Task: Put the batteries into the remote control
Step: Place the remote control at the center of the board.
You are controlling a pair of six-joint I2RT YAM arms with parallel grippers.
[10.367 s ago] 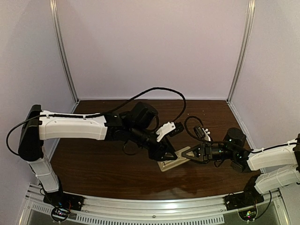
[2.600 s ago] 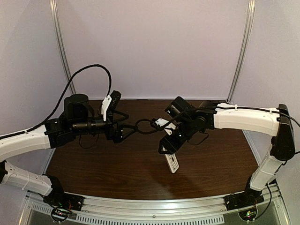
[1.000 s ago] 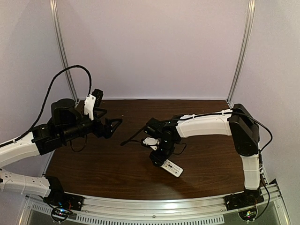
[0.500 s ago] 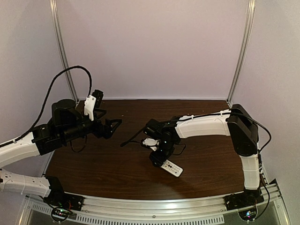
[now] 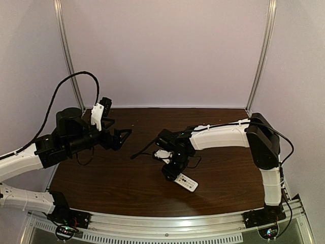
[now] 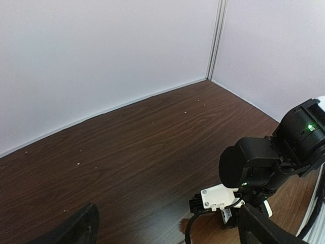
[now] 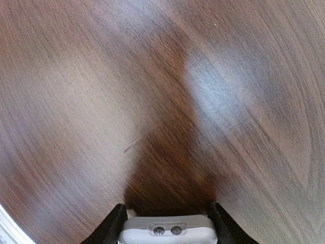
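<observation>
Remote is near the front-centre of the table, face up with the buttons showing, angled with its far end toward the left. Right gripper is on that far end, narrow, clamped across the remote's width. In the right wrist view both fingers sit tight against the sides of the white end cap, which has two small dots in it, with dark wood grain and a shadow below. Can't tell whether the remote rests on the wood or sits just above it.

Right arm reaches in from the right, elbow folded, with a black cable looping off the wrist.

Left gripper is well apart on the left side, above the table, jaws spread wide with nothing between them. Its wrist camera looks across the bare wood at the right arm's wrist.
</observation>
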